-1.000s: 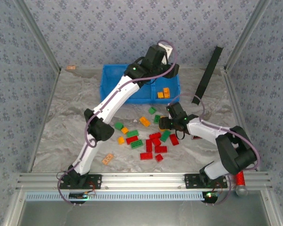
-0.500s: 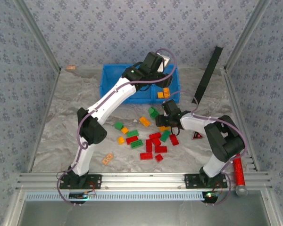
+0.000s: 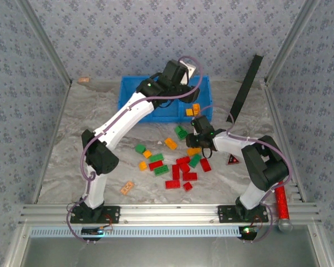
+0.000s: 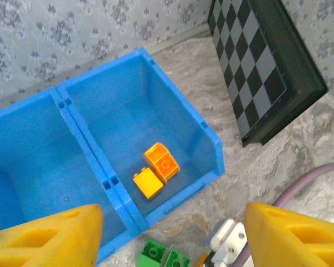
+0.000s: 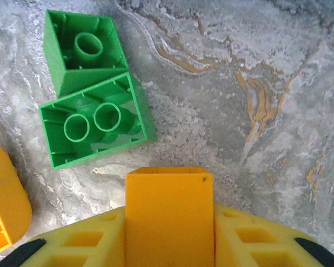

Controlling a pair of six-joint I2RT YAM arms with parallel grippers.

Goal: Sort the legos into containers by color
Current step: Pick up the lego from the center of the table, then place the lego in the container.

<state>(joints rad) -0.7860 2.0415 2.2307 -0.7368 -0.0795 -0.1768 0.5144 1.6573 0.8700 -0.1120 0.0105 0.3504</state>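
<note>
At the left of the table [image 3: 72, 144], a pale peach flat piece [image 3: 127, 188] lay alone near the front edge. The left arm [image 3: 117, 122] reached up and across to the blue tray [image 3: 128, 94] at the back. There the left claw [image 4: 172, 222] hung over the tray's right end, its yellow fingers [image 4: 50, 236] spread wide with nothing between them. Below it, in the left wrist view, the right-hand compartment [image 4: 195, 144] held two orange bricks [image 4: 156, 169], touching each other near the front wall.

In front of the tray the loose bricks [image 3: 175, 167] were scattered on the table. Green, orange and red ones lay at the left of the heap, a tight cluster of red ones in the middle, and more green and red to the right. At the back right of that heap the right claw [image 5: 170, 214] was low over the table, closed on an orange brick [image 5: 170, 189] that sat squarely between its fingers. I could not tell whether that brick was resting on the table or lifted clear of it. Just beyond the claw's tip lay two green bricks [image 5: 92, 125], undersides up and touching.

Farther right, a black checkered board [image 3: 245, 89] leaned in the back corner, and a red cylinder [image 3: 282, 210] lay by the front rail.
</note>
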